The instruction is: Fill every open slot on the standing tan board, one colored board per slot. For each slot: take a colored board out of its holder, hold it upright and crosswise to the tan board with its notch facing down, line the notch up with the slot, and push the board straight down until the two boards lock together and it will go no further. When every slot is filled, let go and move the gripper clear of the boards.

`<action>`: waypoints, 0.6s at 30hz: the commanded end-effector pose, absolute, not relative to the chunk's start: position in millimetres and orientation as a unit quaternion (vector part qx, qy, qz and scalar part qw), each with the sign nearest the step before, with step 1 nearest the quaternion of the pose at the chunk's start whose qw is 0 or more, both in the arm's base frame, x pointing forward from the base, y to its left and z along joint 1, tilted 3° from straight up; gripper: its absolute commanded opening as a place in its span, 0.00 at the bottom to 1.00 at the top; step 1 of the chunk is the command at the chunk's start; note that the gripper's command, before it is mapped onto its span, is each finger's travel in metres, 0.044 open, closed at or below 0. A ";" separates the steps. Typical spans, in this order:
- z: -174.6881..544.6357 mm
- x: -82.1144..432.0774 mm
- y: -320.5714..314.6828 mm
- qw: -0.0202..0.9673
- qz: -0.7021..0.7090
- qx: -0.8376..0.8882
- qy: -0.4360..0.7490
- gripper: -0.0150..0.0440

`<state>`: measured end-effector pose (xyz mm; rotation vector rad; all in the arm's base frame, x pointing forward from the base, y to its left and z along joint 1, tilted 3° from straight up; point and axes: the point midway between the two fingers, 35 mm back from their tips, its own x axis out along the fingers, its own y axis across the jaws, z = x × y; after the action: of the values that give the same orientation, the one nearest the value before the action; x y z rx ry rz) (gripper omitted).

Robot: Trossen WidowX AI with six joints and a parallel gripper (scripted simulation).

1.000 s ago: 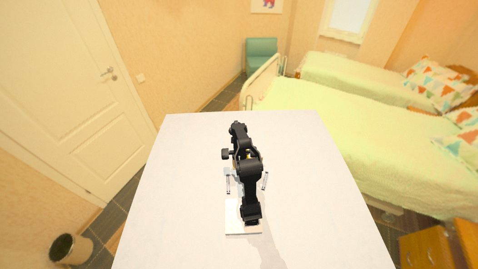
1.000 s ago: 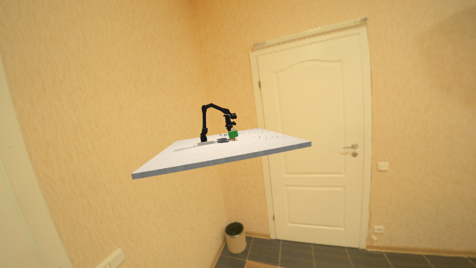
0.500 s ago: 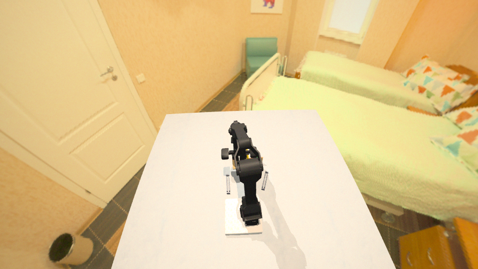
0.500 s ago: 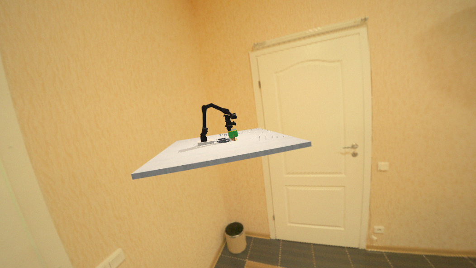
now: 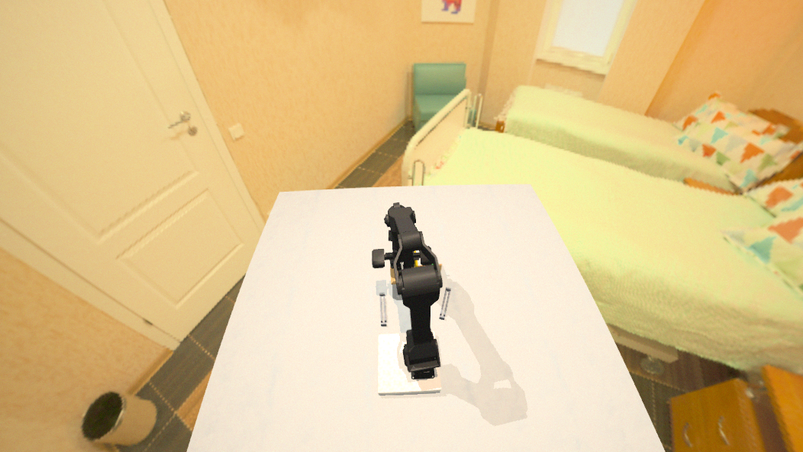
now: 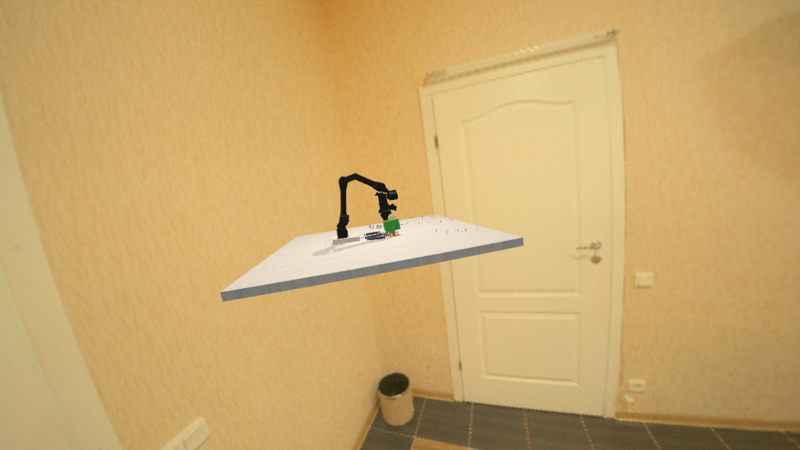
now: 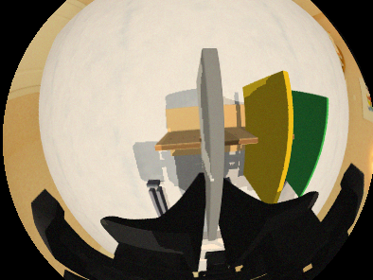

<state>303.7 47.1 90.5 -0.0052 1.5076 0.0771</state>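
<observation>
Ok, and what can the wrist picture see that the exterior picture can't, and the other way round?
Only wrist: the yellow board, and the gray board squeezed in the pincer.
Only exterior: the wastebasket and the door handle.
Both: the green board and the white tabletop.

— Where's the free way?
— In the wrist view, left of the grey board (image 7: 215,137), above the tan board's (image 7: 177,138) bare end.
— And the other side?
— Blocked: the yellow board (image 7: 268,137) stands close, the green board (image 7: 308,134) behind. Toward the table's (image 5: 331,236) (image 6: 369,263) (image 7: 109,85) far edge it's open.
</observation>
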 end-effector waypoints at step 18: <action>88.3 301.8 47.9 0.726 0.034 -0.003 0.687 0.25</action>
<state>303.0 47.6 90.1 -0.0170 1.5099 0.0835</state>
